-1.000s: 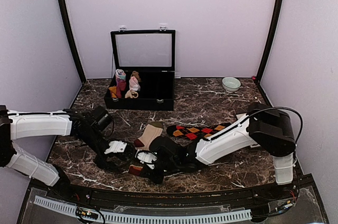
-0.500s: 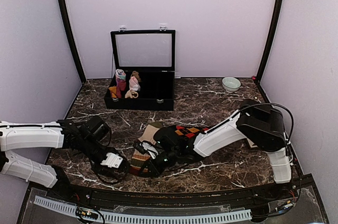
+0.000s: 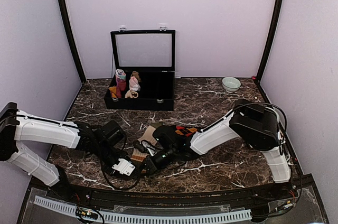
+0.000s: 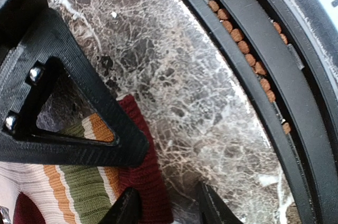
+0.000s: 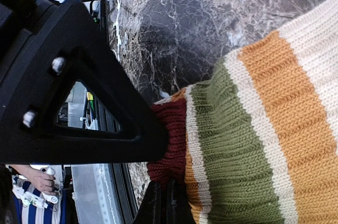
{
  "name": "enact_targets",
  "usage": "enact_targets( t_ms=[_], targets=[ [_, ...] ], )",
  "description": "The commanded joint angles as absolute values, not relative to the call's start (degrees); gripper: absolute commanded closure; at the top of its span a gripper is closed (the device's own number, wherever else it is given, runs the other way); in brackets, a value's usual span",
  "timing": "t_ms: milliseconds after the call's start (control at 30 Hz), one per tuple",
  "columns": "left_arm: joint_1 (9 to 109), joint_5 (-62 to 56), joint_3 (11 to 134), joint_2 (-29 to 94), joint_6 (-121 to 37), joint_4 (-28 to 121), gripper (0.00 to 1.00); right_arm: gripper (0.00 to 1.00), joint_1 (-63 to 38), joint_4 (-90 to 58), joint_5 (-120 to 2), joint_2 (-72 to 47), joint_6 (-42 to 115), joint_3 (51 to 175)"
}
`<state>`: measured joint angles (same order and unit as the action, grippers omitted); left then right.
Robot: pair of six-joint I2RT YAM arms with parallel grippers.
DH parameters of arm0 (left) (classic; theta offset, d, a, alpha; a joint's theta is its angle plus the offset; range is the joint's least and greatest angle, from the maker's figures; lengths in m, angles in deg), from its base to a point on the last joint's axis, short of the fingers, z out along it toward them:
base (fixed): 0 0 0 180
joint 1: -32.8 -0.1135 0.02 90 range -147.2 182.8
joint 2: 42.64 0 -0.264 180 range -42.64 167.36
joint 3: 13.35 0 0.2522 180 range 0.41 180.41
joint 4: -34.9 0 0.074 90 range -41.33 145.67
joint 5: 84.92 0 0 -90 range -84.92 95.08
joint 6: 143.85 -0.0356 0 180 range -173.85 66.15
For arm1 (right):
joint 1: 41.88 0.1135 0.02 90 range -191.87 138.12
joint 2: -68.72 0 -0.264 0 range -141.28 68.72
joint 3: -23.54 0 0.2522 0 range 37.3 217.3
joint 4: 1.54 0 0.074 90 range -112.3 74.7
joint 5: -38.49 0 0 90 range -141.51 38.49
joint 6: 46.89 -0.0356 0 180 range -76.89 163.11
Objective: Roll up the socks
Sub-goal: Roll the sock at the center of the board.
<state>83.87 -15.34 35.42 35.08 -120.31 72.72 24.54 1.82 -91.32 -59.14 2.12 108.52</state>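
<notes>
At table's [image 3: 222,166] front edge a sock [image 3: 140,154], box [image 3: 140,100] behind it, bowl [image 3: 231,83] back right.

Top view looks down from high at the near side, covering the whole desk [image 3: 222,109]. Both wrist views sit close over the desk's near edge, sharing the striped sock [image 5: 248,129] end.

Cream sock [image 5: 253,129], orange-green stripes, maroon cuff
</notes>
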Motion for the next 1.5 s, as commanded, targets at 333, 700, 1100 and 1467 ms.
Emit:
enact_targets(
  t_ms=[333,700,1100,1467],
  targets=[
    [84.1,-11.8,34.3,38.3,-119.1,69.1,0.86,0.93,23.8,-11.6,-86.4,-63.5,-0.8,103.8],
    [82.0,-15.5,36.2,43.3,-114.3,73.0,1.00,0.62,23.8,-6.2,-79.7,-54.9,-1.1,95.0],
    [78.3,-20.6,41.5,49.0,-112.7,79.8,1.00,0.52,27.9,-3.1,-57.4,-40.0,6.6,82.9],
    [75.3,-28.6,50.7,58.4,-109.6,89.0,1.00,0.53,40.0,6.5,-39.5,-34.2,29.6,81.1]
  ],
)
